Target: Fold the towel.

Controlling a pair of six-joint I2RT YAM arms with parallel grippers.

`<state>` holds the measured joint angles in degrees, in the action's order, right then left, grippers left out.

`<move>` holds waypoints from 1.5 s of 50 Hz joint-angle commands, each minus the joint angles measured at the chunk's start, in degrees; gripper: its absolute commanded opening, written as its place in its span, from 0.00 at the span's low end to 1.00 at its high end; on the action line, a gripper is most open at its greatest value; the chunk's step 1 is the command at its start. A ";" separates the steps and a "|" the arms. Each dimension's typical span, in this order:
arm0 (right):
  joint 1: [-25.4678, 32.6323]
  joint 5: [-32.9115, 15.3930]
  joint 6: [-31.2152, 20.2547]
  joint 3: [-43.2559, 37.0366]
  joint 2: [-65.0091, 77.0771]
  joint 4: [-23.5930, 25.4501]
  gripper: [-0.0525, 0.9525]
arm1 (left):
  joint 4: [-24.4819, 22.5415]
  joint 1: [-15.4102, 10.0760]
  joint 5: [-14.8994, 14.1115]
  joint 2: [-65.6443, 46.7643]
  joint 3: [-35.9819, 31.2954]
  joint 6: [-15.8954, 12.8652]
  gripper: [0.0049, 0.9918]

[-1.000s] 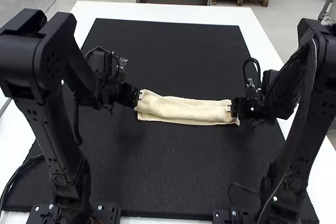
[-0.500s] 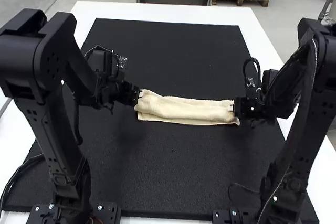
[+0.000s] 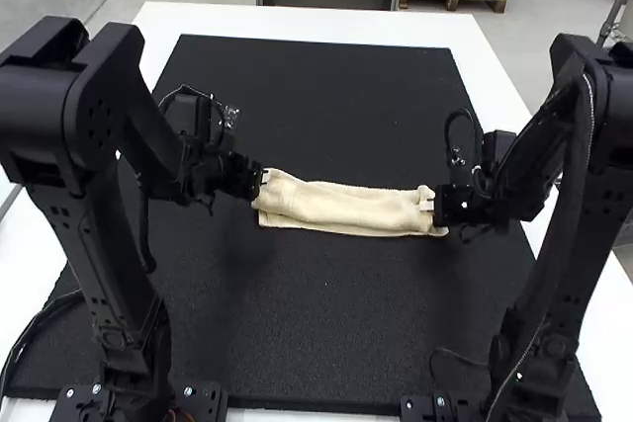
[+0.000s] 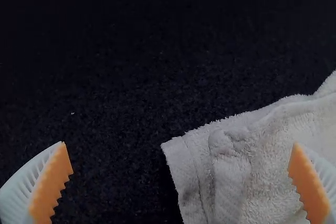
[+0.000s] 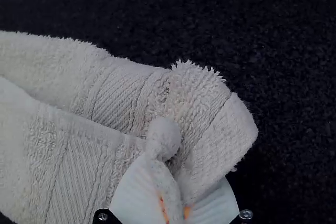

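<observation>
A cream towel (image 3: 346, 209) lies folded into a long narrow strip across the middle of the black mat. My left gripper (image 3: 263, 181) is at the strip's left end; in the left wrist view my left gripper (image 4: 181, 163) is open, one finger over the towel (image 4: 247, 166) and the other over bare mat. My right gripper (image 3: 431, 206) is at the strip's right end. The right wrist view has my right gripper (image 5: 176, 198) shut on a pinched bit of the towel's end, with the towel (image 5: 73, 156) lying in overlapping layers beside it.
The black mat (image 3: 316, 323) extends in front of and behind the towel. The white table's rim (image 3: 297, 17) borders it at the back. Both arms stand at the near edge, with a thin cable on the mat near the right arm's base.
The right gripper has shifted slightly to the left, and the towel's right end has moved in a little and bunched up. The left arm has stayed still.
</observation>
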<state>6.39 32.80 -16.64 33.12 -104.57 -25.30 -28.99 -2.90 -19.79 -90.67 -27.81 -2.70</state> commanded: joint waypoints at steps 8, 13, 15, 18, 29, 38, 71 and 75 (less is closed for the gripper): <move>0.81 2.89 -0.06 -0.87 -0.02 -1.24 0.03 | -0.45 0.87 -0.60 1.11 0.48 0.68 0.98; 1.60 3.15 0.30 -0.87 1.65 -1.16 0.03 | -1.42 2.54 -0.60 1.03 0.48 1.91 0.98; 1.69 3.33 0.47 -0.78 2.45 -1.16 0.03 | -1.86 3.42 -0.60 1.03 0.48 2.17 0.98; 1.78 3.50 0.74 -0.60 4.20 -1.07 0.03 | -2.82 4.92 -0.60 1.03 0.48 2.61 0.98; 1.34 3.85 3.72 -0.34 10.53 0.51 0.03 | -5.02 9.75 -0.60 0.94 0.48 3.23 0.98; 0.73 5.44 5.57 0.45 13.34 2.62 0.03 | -4.84 12.12 -1.13 0.94 0.74 3.14 0.98; -19.49 6.14 16.03 5.64 15.01 3.15 0.03 | -7.04 12.83 -1.39 1.20 2.85 3.58 0.97; -22.13 5.61 17.70 6.34 14.57 2.36 0.03 | -7.04 12.83 -1.39 1.20 2.85 3.75 0.97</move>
<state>-12.51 38.35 -2.81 37.23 -90.56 -21.74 -35.53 9.54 -20.45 -90.70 -25.47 0.30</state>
